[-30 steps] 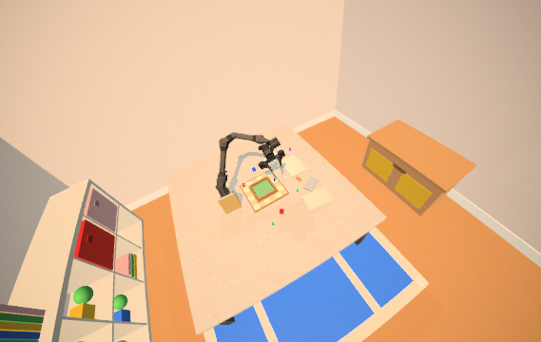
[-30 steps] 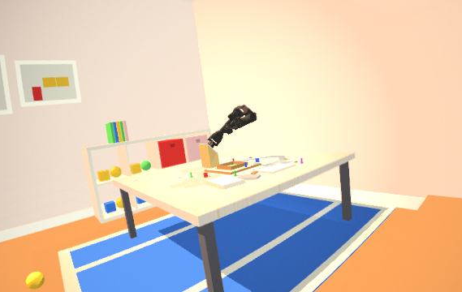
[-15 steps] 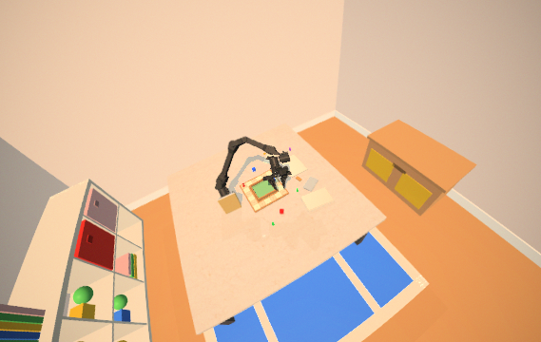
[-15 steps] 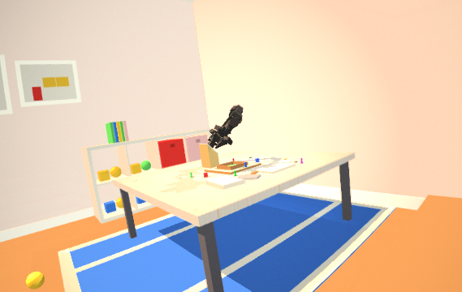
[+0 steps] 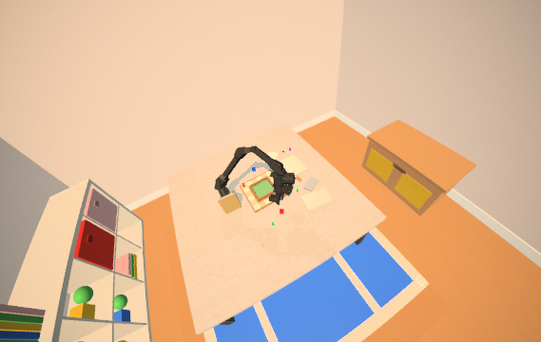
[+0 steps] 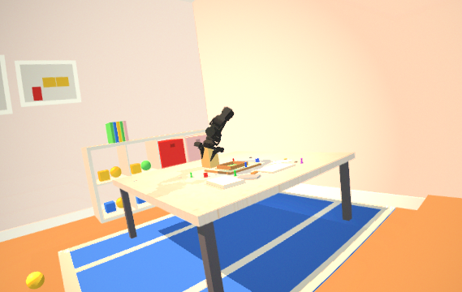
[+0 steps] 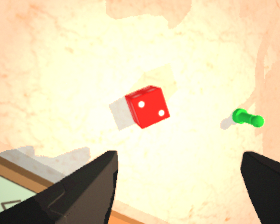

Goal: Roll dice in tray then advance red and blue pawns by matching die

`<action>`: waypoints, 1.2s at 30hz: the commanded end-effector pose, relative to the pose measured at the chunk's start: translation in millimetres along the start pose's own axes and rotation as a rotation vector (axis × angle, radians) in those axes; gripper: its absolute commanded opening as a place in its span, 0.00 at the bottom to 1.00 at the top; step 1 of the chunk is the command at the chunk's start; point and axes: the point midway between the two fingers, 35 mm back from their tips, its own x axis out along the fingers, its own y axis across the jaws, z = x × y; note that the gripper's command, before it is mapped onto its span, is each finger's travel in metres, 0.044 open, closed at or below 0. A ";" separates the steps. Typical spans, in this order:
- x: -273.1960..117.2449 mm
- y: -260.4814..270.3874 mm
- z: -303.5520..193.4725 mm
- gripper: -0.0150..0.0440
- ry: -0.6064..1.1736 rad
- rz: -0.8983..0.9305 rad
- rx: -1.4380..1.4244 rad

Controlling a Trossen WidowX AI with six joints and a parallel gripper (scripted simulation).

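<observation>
The red die lies on the table outside the board, two pips facing the wrist camera. My gripper is open and empty, above the table near the die; the die is beyond the fingertips and left of their middle in the wrist view. The blue die lies behind the board. The tray sits in the board's middle and holds no die that I can see. The red pawn and blue pawn stand on the board. The arm hides the blue pawn in the top view.
A green pawn stands near the red die. Another green pawn stands beside the board. A tan block is at the arm's base. Pale flat pads and a grey piece lie on the right.
</observation>
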 end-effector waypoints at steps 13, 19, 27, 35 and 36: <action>36.8 -13.8 5.6 0.72 0.050 0.343 -0.324; 51.4 -10.9 7.2 0.72 0.050 0.344 -0.324; 67.6 -5.1 5.0 0.72 0.050 0.345 -0.325; 75.9 -1.9 4.1 0.72 0.050 0.345 -0.325; 77.4 -1.4 3.9 0.72 0.051 0.345 -0.325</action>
